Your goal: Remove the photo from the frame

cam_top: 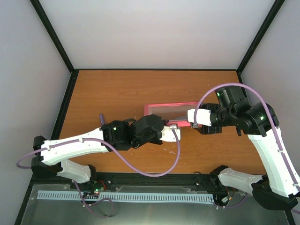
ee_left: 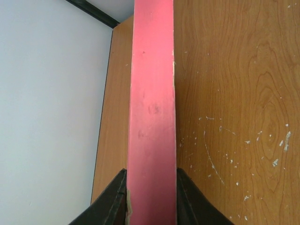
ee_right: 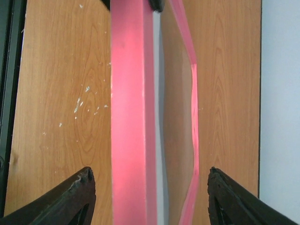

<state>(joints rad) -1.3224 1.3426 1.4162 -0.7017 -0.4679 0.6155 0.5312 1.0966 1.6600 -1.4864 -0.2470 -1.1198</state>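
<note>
My left pincer (ee_left: 151, 174) is closed onto the frame (cam_top: 168, 105). In the left wrist view both dark fingers (ee_left: 115, 199) press against a pink rail, one on each face, with no gap showing. That rail runs from between them at the bottom centre straight up to the top edge of the picture. The opening is only as wide as the rail is thick.

My right pincer (ee_right: 150, 171) is spread wide. Its two fingers (ee_right: 77, 194) sit in the lower left and lower right corners of the right wrist view, well apart from each other. The frame passes between them, and neither finger touches it. A thick pink rail runs up the middle of that view. A thin, wavy pink strip lies to its right, with brown between them and a pale grey sliver just beside the thick rail.

In the top view the frame sits in the centre of the picture, over the wooden counter (cam_top: 108, 93). My left pincer is near the middle of its lower rail and my right pincer reaches in from the right end. I cannot tell whether the frame rests on the counter or hangs clear of it.

The photo is not plainly visible. The pane looks greyish from above, and I cannot tell whether the pale sliver is its edge.
</note>
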